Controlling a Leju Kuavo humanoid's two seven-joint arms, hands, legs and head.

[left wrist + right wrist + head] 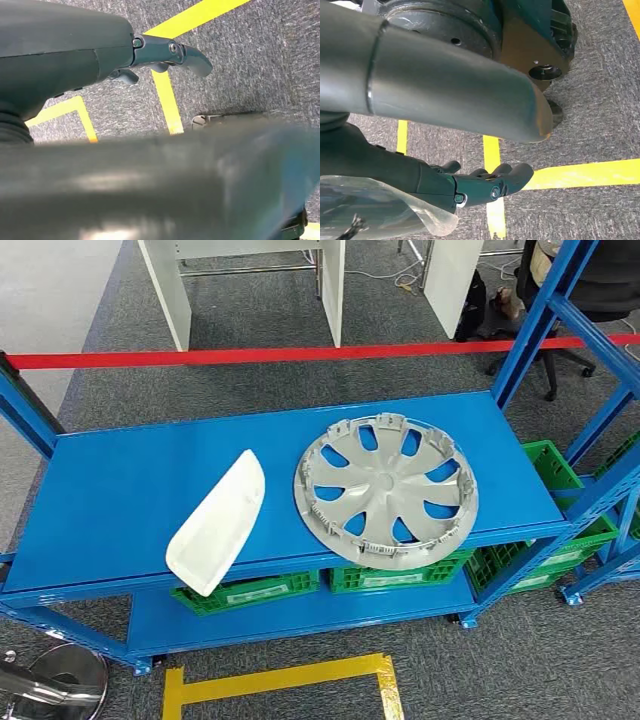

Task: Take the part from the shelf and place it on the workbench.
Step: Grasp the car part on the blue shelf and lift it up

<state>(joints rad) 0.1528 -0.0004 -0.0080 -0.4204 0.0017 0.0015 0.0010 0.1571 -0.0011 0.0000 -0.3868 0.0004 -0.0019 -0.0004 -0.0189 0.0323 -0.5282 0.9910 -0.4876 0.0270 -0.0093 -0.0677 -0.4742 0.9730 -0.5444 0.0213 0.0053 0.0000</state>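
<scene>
So far nothing of the task looks done. Both parts lie untouched on the top board of the blue shelf (113, 490): a white curved cover (217, 523) at the front edge, its lower end hanging a little over that edge, and a grey wheel cover (386, 489) just beside it toward the right end, also reaching the front edge. The task does not say which of the two is meant, so I cannot tell. Green crates (249, 592) sit on the lower board.

The arms hang low over grey carpet with yellow tape lines. The left hand (166, 57) holds nothing, its fingers stretched out and slightly apart. The right hand (486, 182) is likewise empty, fingers extended and loosely apart; a clear plastic wrap (376, 205) lies near its wrist.

Everything is left, I judge: reach to the shelf, grip a part, lift it off, turn to the workbench and set it down.
</scene>
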